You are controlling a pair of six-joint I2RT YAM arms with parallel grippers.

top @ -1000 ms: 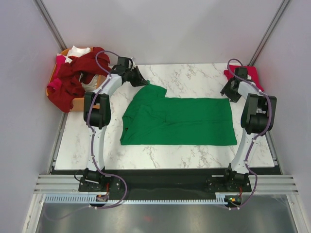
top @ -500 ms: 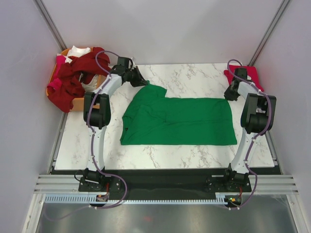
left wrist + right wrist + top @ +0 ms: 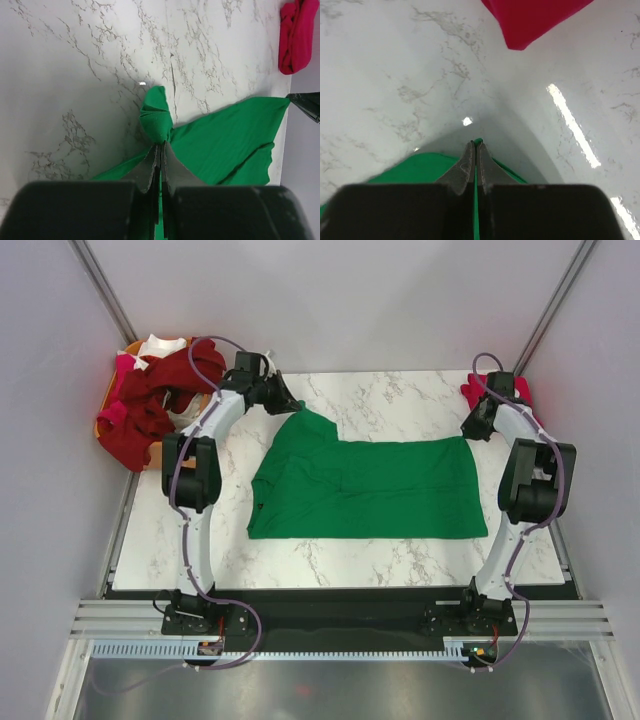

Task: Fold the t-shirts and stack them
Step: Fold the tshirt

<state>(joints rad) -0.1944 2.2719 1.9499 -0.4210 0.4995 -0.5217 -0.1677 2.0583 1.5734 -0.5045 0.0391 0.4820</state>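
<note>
A bright green t-shirt [image 3: 365,490] lies spread across the middle of the marble table. My left gripper [image 3: 297,407] is shut on its far left corner, and the bunched cloth [image 3: 156,117] sticks out past the fingertips of that gripper [image 3: 161,146]. At the far right corner, my right gripper [image 3: 467,432] is shut on the shirt's edge; a thin strip of green [image 3: 415,170] runs between the closed jaws of this gripper [image 3: 475,145]. Both corners are raised slightly off the table. A folded bright red t-shirt [image 3: 523,392] lies at the far right, just behind the right gripper.
An orange basket [image 3: 131,347] stands off the table's far left corner, heaped with a dark red shirt [image 3: 150,405] plus white and pink cloth. Enclosure walls stand close on the left, right and back. The red shirt [image 3: 535,17] lies just ahead of the right fingers.
My right gripper has shut on the shirt's far right corner and pulled it slightly up and back. The left gripper, still shut on its corner, has shifted a little toward the back.
</note>
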